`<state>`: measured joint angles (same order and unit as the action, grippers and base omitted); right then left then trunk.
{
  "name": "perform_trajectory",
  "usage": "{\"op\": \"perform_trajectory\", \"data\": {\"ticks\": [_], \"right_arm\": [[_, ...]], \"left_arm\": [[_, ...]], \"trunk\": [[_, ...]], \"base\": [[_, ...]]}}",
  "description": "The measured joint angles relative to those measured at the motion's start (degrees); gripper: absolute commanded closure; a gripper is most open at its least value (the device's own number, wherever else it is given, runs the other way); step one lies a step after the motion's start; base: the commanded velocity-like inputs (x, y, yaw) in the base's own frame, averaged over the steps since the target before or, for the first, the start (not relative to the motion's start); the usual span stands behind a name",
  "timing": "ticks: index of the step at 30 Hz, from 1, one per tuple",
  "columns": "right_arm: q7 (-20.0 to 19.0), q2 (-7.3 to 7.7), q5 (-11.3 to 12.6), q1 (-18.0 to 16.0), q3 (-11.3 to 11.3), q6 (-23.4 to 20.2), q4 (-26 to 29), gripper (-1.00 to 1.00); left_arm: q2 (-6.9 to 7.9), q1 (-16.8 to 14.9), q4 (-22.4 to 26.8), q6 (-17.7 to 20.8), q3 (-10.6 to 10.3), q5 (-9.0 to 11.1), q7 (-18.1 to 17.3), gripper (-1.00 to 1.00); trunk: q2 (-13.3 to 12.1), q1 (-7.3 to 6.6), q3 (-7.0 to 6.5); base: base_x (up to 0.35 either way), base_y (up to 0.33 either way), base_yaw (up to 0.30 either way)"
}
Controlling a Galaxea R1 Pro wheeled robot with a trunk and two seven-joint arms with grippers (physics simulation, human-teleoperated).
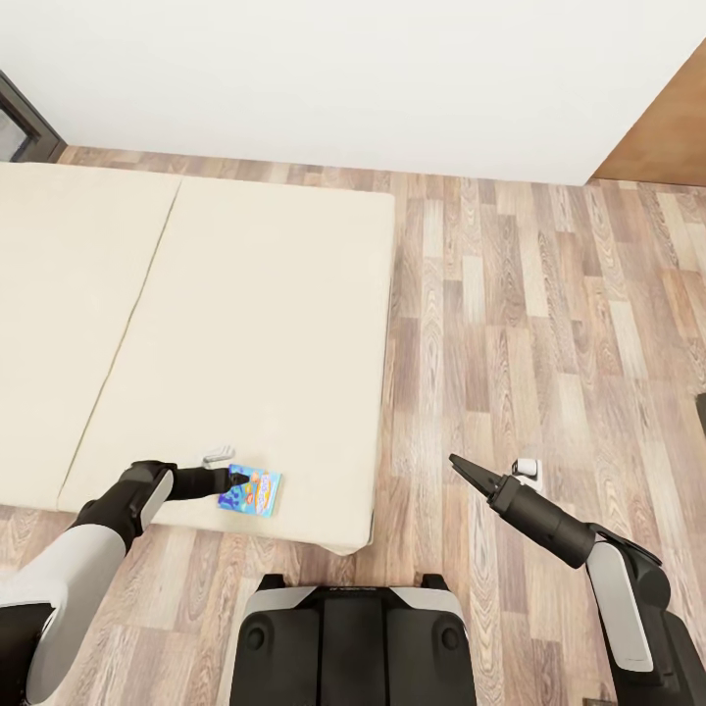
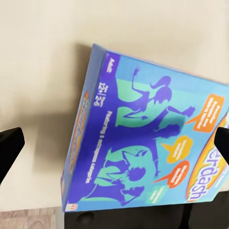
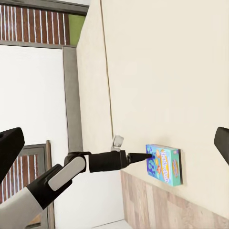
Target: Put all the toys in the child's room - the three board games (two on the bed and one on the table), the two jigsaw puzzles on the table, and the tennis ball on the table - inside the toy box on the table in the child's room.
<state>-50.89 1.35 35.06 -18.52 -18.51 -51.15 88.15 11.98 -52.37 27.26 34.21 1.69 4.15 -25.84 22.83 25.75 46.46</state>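
A small blue board game (image 1: 252, 491) lies flat on the bed (image 1: 245, 324), close to its near right corner. My left gripper (image 1: 238, 480) is at the game's left edge, low over the mattress. In the left wrist view the blue cover (image 2: 143, 143) sits between the two fingertips (image 2: 9, 148), which stand wide apart, so this gripper is open. My right gripper (image 1: 461, 466) hangs over the wood floor to the right of the bed, open and holding nothing. The right wrist view shows the game (image 3: 164, 164) with the left arm's tip against it.
The bed is two beige mattress halves with a seam (image 1: 137, 294) between them. Wood-plank floor (image 1: 549, 324) stretches right of the bed. A white wall (image 1: 343, 78) runs behind, with a dark window frame (image 1: 20, 127) at far left. My base (image 1: 348, 637) stands at the bed's foot.
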Motion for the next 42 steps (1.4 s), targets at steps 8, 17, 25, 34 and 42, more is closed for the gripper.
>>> {"op": "perform_trajectory", "data": {"ticks": [8,17,25,34,42], "right_arm": [[-0.06,0.02,0.00,0.00,0.01,-0.02,0.00,-1.00],[-0.03,0.04,0.00,0.00,0.00,-0.03,0.00,-1.00],[-0.03,0.06,0.00,0.00,-0.05,-0.04,0.00,-1.00],[-0.11,0.06,0.00,0.00,-0.07,-0.05,0.00,-1.00],[-0.12,0.06,0.00,0.00,-0.07,-0.05,0.00,-1.00]], "left_arm": [[-0.11,0.00,-0.05,-0.43,-0.01,-0.06,0.01,-1.00],[-0.18,0.00,-0.04,-0.46,-0.01,-0.03,-0.06,-1.00],[-0.19,0.00,-0.06,-0.43,-0.01,0.06,-0.45,-1.00],[-0.19,0.00,-0.06,-0.33,-0.01,0.07,-0.91,-1.00],[-0.19,0.00,-0.08,-0.34,-0.07,0.09,-3.42,-1.00]], "trunk": [[0.00,0.00,0.31],[0.00,0.00,0.42],[0.00,0.00,0.42],[0.00,0.00,0.42],[0.00,0.00,0.42]], "base": [[0.000,0.000,0.000],[0.000,0.000,0.000],[0.000,0.000,0.000],[0.000,0.000,0.000],[0.000,0.000,0.000]]}}
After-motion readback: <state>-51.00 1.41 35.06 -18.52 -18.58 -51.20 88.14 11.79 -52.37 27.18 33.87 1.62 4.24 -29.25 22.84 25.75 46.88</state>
